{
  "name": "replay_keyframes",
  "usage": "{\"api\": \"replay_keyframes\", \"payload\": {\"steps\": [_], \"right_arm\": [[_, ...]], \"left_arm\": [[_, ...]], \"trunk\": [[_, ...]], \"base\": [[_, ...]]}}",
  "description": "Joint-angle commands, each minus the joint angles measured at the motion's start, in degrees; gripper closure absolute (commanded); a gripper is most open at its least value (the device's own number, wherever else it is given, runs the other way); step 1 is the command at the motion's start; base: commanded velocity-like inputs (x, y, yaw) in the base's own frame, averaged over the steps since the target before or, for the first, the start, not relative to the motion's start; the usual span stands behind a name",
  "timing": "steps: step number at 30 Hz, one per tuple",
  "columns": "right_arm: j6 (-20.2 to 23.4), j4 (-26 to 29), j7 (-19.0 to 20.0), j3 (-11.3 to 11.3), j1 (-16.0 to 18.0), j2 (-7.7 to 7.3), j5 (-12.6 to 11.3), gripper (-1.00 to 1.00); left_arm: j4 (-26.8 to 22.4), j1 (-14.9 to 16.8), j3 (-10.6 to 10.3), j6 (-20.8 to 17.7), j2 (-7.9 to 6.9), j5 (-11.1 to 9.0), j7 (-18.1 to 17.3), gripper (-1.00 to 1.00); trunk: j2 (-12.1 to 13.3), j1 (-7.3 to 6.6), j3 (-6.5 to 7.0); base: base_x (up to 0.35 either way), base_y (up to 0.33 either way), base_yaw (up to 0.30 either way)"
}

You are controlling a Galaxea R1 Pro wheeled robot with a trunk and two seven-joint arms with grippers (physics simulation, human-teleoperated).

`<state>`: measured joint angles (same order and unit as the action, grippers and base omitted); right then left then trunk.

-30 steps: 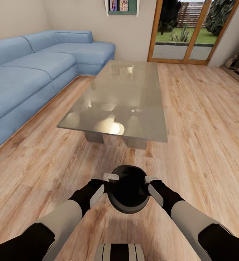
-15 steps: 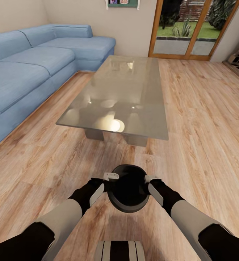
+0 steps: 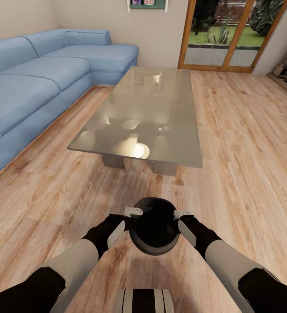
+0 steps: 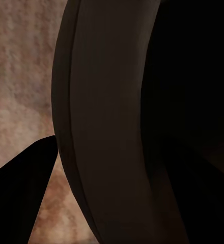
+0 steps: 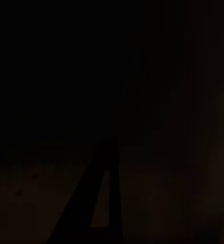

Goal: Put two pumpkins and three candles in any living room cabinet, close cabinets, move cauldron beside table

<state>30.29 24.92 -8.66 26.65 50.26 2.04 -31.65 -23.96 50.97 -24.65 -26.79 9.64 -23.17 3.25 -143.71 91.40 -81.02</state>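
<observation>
head: cauldron [image 3: 154, 228] up off wood floor [image 3: 248, 143], gripped at rim both sides, L gripper [image 3: 132, 212] + R gripper [image 3: 181, 214] each closed on rim; table [image 3: 161, 108] ahead, apart; blue sofa [image 3: 30, 82] at left | L wrist: cauldron wall [image 4: 112, 127] close, fingers straddle rim | R wrist: v. dark, fingers can't tell here

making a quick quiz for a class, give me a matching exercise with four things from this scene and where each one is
Things:
1. cauldron
2. sofa
3. coffee table
4. glass doors

Places:
A. along the left side of the room
B. in the far wall
C. between the left gripper and right gripper
D. middle of the wooden floor, ahead of the cauldron

Pairs: 1-C, 2-A, 3-D, 4-B
</observation>
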Motion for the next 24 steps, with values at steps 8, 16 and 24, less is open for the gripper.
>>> {"api": "replay_keyframes", "payload": {"steps": [8,16,24], "right_arm": [[0.2,-1.9,-0.5,0.5,0.0,-0.11,-0.8,-1.00],[0.3,-1.9,-0.5,0.5,0.0,-0.11,-0.8,-1.00],[0.3,-1.9,-0.5,0.5,0.1,-0.11,-0.8,-1.00]], "left_arm": [[-0.3,-0.2,-1.2,0.0,0.03,-1.1,0.2,1.00],[-0.3,-0.2,-1.2,0.0,0.03,-1.0,0.2,1.00],[-0.2,-0.2,-1.2,-0.1,0.03,-1.0,0.6,1.00]], "trunk": [[0.0,1.17,-0.06],[0.0,1.17,-0.06],[0.0,1.17,-0.06]], "base": [[0.000,0.000,0.000],[0.000,0.000,0.000],[0.000,0.000,0.000]]}}
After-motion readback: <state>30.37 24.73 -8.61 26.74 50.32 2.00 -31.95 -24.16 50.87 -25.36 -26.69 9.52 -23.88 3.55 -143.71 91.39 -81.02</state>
